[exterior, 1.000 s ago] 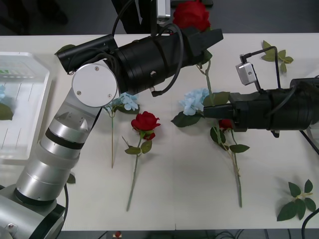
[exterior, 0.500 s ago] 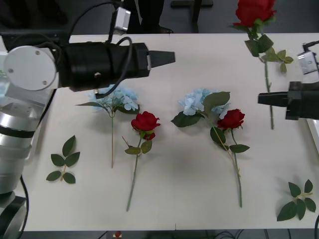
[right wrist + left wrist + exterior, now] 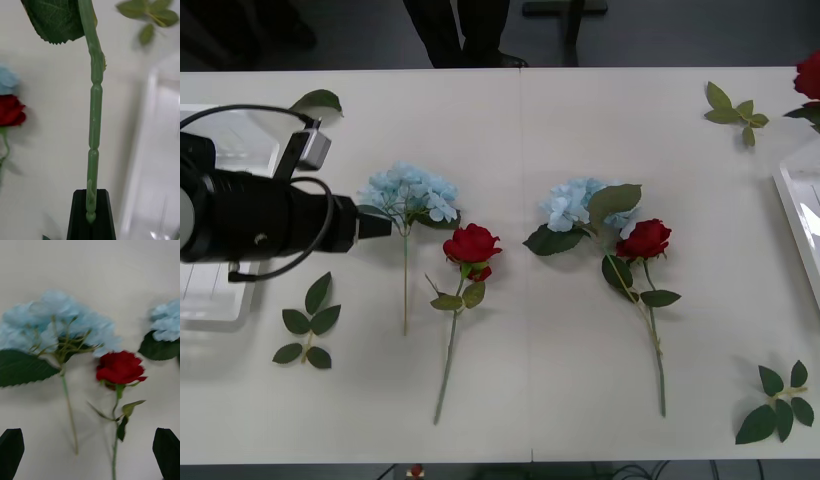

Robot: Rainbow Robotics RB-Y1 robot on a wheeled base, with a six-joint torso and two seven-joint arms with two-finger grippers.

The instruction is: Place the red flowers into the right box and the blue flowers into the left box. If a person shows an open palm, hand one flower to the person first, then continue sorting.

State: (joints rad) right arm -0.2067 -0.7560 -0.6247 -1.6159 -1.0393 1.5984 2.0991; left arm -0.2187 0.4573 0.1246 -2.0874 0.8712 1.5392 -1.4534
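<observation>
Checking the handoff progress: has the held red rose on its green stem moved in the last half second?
Yes. The held red rose went toward the robot's right, away from the loose green leaf sprig, toward the white plastic right box; the right gripper clamps its stem.

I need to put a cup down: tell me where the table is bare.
Bare: the far strip behind both blue flowers, and the near middle between the two red flowers' stems. Crowded: the centre row, and the left side by the left gripper.

White table [image 3: 580,130] with a centre seam; dark floor [image 3: 660,35] beyond its far edge
</observation>
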